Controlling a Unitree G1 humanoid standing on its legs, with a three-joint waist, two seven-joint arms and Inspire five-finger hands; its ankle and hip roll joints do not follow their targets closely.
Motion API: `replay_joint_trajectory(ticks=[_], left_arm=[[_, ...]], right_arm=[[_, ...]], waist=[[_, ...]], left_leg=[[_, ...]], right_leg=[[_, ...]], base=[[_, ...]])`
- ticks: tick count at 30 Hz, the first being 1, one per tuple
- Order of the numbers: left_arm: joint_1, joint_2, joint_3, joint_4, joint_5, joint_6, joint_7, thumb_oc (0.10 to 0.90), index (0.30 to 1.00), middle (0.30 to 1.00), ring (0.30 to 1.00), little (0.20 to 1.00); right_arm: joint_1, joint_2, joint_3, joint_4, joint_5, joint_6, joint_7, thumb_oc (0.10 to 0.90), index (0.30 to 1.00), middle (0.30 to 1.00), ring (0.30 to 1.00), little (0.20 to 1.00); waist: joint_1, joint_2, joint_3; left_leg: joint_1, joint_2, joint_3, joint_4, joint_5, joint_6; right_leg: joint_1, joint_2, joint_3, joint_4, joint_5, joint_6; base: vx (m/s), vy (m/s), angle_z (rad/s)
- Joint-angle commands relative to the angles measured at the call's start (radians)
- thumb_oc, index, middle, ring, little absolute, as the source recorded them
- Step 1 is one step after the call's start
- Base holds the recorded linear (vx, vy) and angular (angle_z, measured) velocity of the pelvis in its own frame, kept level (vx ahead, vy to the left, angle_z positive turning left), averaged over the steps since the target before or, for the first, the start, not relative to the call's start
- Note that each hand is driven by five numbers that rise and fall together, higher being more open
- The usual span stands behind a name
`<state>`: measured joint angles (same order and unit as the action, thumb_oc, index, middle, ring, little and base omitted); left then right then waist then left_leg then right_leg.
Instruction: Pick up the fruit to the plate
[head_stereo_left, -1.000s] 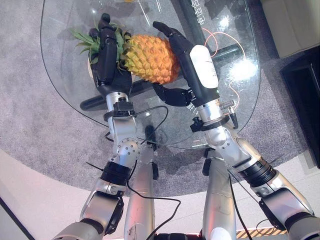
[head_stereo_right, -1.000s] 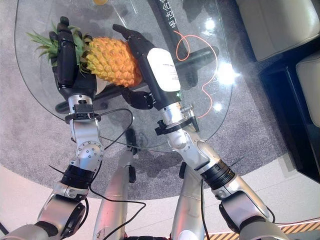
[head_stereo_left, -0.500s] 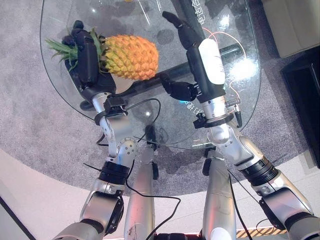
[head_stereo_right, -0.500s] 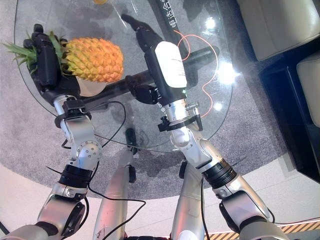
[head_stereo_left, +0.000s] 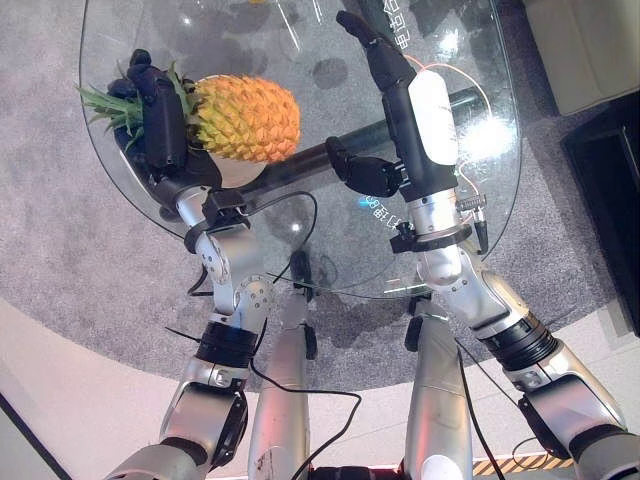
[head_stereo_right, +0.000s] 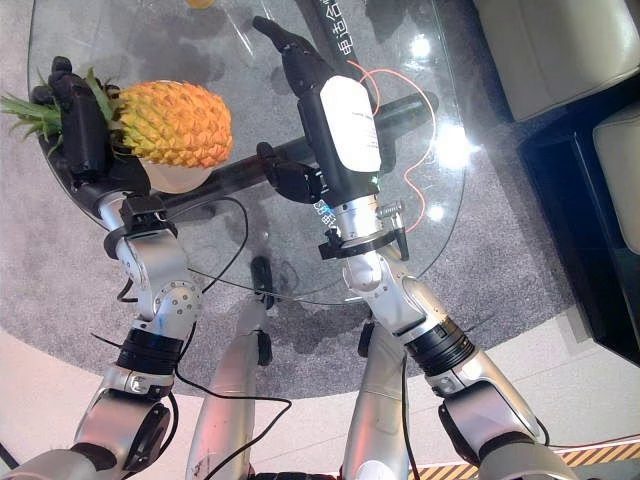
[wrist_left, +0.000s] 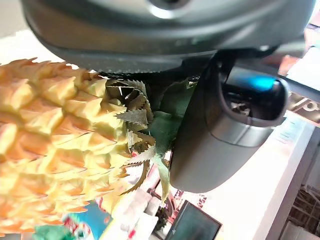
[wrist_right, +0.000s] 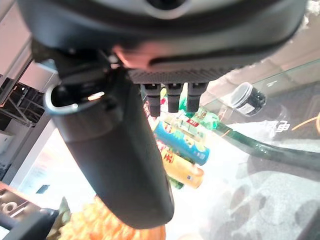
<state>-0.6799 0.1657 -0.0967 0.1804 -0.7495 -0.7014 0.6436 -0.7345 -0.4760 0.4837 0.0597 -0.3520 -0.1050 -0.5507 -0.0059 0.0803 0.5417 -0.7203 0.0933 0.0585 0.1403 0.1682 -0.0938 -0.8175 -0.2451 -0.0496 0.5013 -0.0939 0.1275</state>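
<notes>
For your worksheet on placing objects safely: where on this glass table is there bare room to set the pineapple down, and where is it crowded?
Bare glass lies between the pineapple and the right hand, and along the near rim of the glass table between the two wrists. The left edge is crowded: the left hand grips the pineapple over a pale plate.

My left arm reaches up and to the left, forearm nearly upright in the head views. The left robot hand (head_stereo_left: 160, 125) has its fingers curled round what it holds, the thumb side of the hand facing the camera. My right arm stretches forward, well apart from the left. The right robot hand (head_stereo_left: 395, 95) is held loose with fingers straight, pointing away from me, and its thumb (head_stereo_left: 358, 170) sticks out sideways toward the left.
</notes>
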Motion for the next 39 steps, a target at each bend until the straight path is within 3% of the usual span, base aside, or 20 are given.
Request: replay_joint_trajectory(ticks=[1,13,22,31,39], left_arm=[[-0.158,0.071,0.056,-0.03,0.217,-0.139,0.069,0.1,0.3,0.3,0.3,0.2],[-0.22,0.17,0.088,0.172,0.475,-0.191,0.321,0.1,0.3,0.3,0.3,0.2],[-0.278,0.294,0.083,0.342,0.535,-0.17,0.438,0.1,0.3,0.3,0.3,0.2],[-0.386,0.409,0.041,0.536,0.523,-0.159,0.501,0.1,0.3,0.3,0.3,0.2],[-0.5,0.474,-0.019,0.706,0.499,-0.113,0.516,0.1,0.3,0.3,0.3,0.2]], right_arm=[[-0.093,0.017,-0.062,-0.034,0.046,-0.042,-0.131,0.8,0.9,0.9,0.9,0.9],[-0.01,-0.002,-0.188,0.135,0.246,-0.043,-0.36,0.8,0.9,0.9,0.9,0.9],[0.012,-0.049,-0.241,0.312,0.43,-0.026,-0.469,0.8,0.9,0.9,0.9,0.9],[0.006,-0.078,-0.261,0.566,0.661,-0.098,-0.476,0.8,0.9,0.9,0.9,0.9],[-0.015,-0.081,-0.294,0.859,0.864,-0.146,-0.378,0.8,0.9,0.9,0.9,0.9]], waist=[[-0.001,-0.007,-0.022],[-0.031,-0.015,-0.022],[-0.051,-0.018,-0.022],[-0.072,-0.026,-0.022],[-0.079,-0.033,-0.022]], left_leg=[[-0.012,-0.036,-0.001,0.079,-0.099,0.009],[-0.001,-0.022,0.015,0.078,-0.112,0.003],[-0.012,-0.012,0.026,0.094,-0.119,0.001],[-0.013,0.003,0.04,0.1,-0.128,-0.009],[-0.035,0.015,0.042,0.119,-0.126,-0.012]], right_leg=[[0.045,0.019,-0.066,-0.149,0.091,-0.012],[0.042,0.027,-0.048,-0.142,0.078,-0.01],[0.02,0.033,-0.038,-0.134,0.081,-0.015],[0.016,0.045,-0.03,-0.126,0.066,-0.019],[0.002,0.053,-0.032,-0.118,0.068,-0.027]], base=[[0.0,0.0,0.0],[0.0,0.017,0.0],[-0.01,0.026,-0.02],[-0.01,0.031,-0.03],[-0.01,-0.001,-0.06]])
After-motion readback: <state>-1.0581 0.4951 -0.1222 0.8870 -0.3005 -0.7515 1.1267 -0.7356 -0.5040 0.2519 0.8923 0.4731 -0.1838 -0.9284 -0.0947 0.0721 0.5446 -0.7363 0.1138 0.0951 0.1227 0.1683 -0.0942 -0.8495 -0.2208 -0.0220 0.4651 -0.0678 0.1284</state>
